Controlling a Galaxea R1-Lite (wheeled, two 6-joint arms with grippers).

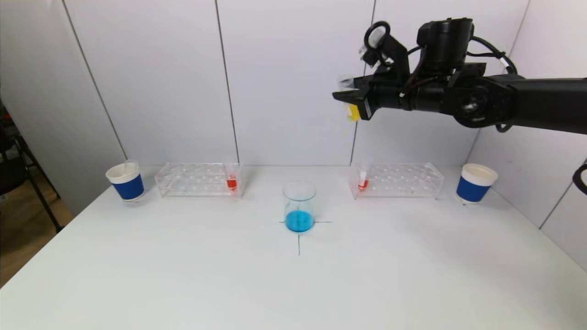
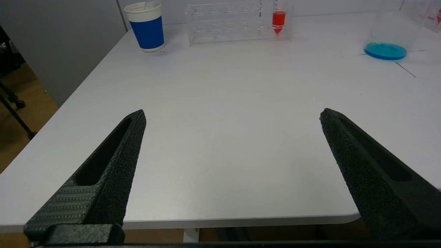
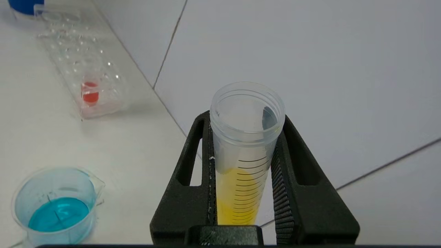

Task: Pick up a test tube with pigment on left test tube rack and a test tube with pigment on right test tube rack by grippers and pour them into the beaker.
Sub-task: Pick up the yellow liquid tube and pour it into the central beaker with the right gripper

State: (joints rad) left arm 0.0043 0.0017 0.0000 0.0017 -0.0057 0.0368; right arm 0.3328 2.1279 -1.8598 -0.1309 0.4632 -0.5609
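A white table (image 1: 183, 275) carries two clear racks, the left rack (image 1: 199, 179) and the right rack (image 1: 396, 180), each with one tube of red pigment: the left red tube (image 1: 231, 178) and the right red tube (image 1: 363, 178). A blue paper cup (image 1: 126, 181) stands to the left of the left rack, a second cup (image 1: 475, 183) to the right of the right. Between the racks, on a drawn cross, sits the beaker (image 1: 299, 207), a shallow pool of blue liquid in its base. High above the table, the right gripper (image 1: 351, 98) is clamped on a yellow tube (image 3: 245, 151), held upright and uncapped, well above and to the right of the beaker. The left gripper (image 2: 232, 117) hangs well above the table's near left edge, fingers spread wide, holding nothing. The tube looks light, stiff and smooth-walled plastic, likely slippery; a mid-barrel hold below the threaded rim, as here, should keep it steady when tipped.
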